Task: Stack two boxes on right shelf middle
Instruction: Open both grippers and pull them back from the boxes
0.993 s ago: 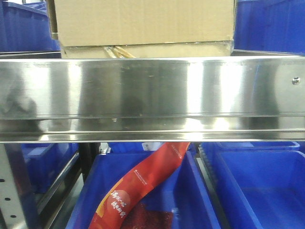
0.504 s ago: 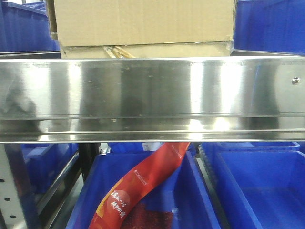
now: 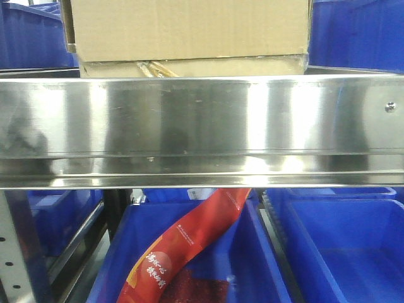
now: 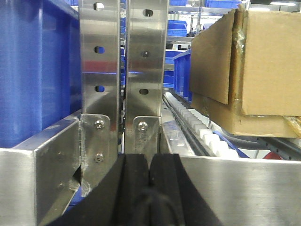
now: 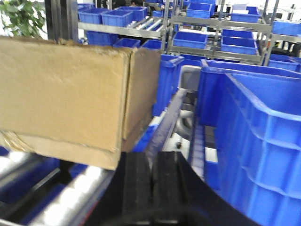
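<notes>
Front-facing view mostly blocked by a broad stainless-steel shelf rail (image 3: pixel 202 129); only the lower part of the brown corrugated cardboard box (image 3: pixel 189 31) visible above it, top cut off by the frame edge. Whether one box or two stacked: cannot tell, though a lower cardboard layer juts out beneath the upper body. Below the rail, a deep blue plastic bin (image 3: pixel 252 252) holding a red printed packet (image 3: pixel 189 243), its lower end cropped.

Against the earlier front frames: no visible change, box and packet in the same places.

Box resting on the white roller track (image 4: pixel 197 129), long axis running across the shelf front, parallel to the rail. Seen from the left wrist, box (image 4: pixel 254 70) to the right of two perforated steel uprights (image 4: pixel 122 61). Seen from the right wrist, box (image 5: pixel 70 94) left of a tall blue crate (image 5: pixel 254 141), slightly blurred.

Left end effector (image 4: pixel 149 188): black pads pressed together, nothing between. Right end effector (image 5: pixel 151 188): likewise closed, empty.
</notes>
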